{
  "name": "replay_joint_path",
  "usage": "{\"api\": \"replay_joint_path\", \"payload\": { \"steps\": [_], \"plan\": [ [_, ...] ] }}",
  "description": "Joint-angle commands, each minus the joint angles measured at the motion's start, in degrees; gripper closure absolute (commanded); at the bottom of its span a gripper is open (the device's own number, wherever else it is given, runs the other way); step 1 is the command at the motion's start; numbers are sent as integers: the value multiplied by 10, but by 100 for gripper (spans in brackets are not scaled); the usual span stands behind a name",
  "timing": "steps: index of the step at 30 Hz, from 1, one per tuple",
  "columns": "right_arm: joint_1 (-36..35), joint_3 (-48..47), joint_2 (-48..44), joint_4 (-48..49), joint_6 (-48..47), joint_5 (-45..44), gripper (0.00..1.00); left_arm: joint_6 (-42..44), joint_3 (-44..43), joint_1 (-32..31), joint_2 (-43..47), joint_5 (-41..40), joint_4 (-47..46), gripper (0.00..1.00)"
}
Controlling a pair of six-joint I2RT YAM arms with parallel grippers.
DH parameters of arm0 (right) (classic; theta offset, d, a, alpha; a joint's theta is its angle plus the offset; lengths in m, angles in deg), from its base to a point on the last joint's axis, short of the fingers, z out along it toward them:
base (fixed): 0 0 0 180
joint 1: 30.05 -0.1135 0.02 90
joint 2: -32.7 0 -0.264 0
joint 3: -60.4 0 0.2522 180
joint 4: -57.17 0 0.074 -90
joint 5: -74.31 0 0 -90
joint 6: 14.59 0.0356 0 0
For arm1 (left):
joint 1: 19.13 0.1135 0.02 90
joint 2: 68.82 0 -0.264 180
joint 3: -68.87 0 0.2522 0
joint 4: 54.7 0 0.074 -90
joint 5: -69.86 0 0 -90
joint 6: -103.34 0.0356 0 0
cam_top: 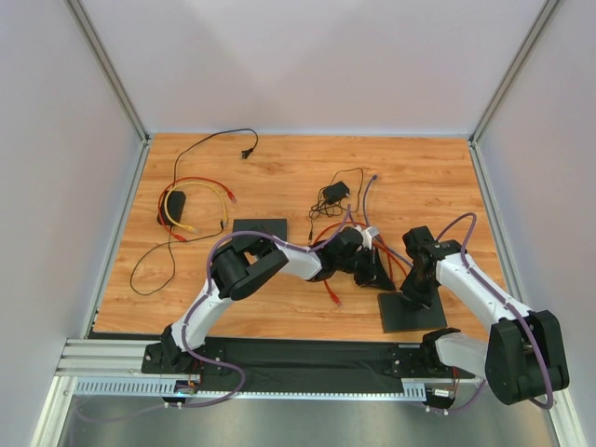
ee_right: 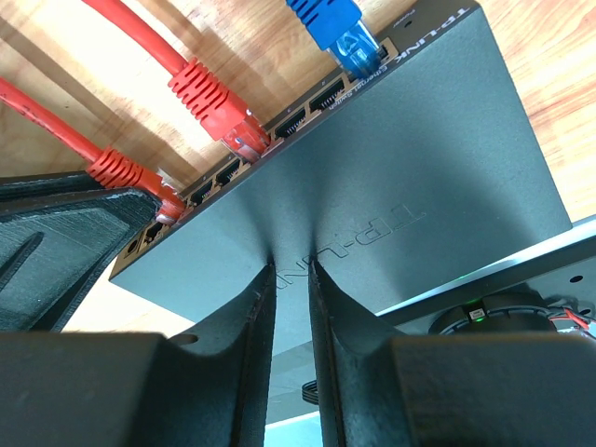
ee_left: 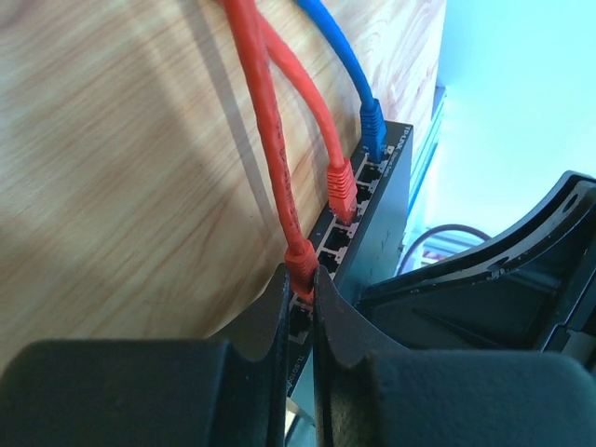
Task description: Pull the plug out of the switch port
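A black TP-Link switch [cam_top: 412, 312] lies at the front right of the table, ports facing the back. My left gripper [ee_left: 300, 281] is shut on a red plug [ee_left: 300, 259] seated in a near port of the switch [ee_left: 372, 233]. A second red plug [ee_left: 341, 186] and a blue plug [ee_left: 373, 121] sit in farther ports. My right gripper [ee_right: 291, 267] is slightly open and empty, its fingertips pressing on the switch's top [ee_right: 391, 177]. The gripped red plug [ee_right: 126, 170] and a left finger [ee_right: 65, 242] also show in the right wrist view. In the top view the grippers [cam_top: 374, 272] [cam_top: 416, 289] nearly meet.
A second flat black box [cam_top: 260, 227] lies mid-table. A black power adapter [cam_top: 335, 193] with cord is behind it. Coiled red, yellow and black cables [cam_top: 182, 209] lie at the left. A loose red plug [cam_top: 332, 296] lies near the front. Walls enclose three sides.
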Motion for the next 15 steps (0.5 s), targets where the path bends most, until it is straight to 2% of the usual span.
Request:
{"api": "replay_joint_path", "payload": {
  "steps": [1,6,10,15],
  "plan": [
    [-4,39,24,54,18,-29,76,-34,0,36,9,-51,-65,100],
    [-4,37,26,53,16,-29,76,-80,-8,44,-15,-37,-78,100],
    [-4,38,27,54,16,-27,76,-34,-16,44,-6,-64,1,100],
    [-4,38,27,55,15,-26,76,-61,4,48,-5,-76,-5,100]
  ]
}}
